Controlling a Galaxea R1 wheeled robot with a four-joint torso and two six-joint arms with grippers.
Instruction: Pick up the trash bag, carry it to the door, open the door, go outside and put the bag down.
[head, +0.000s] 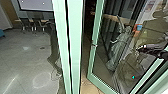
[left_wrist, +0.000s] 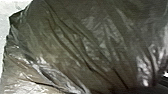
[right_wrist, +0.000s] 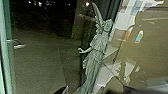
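Probably at the door-opening step, with the green-framed door standing ajar right of centre in the head view; seems to call for widening the gap and keeping the trash bag, spread across most of the left wrist view, clear of the frame. Extends the right arm in from the right edge of the head view, at mid-height, roughly level and pointing left; cannot tell how wide either set of jaws sits, or whether closed on the bag.
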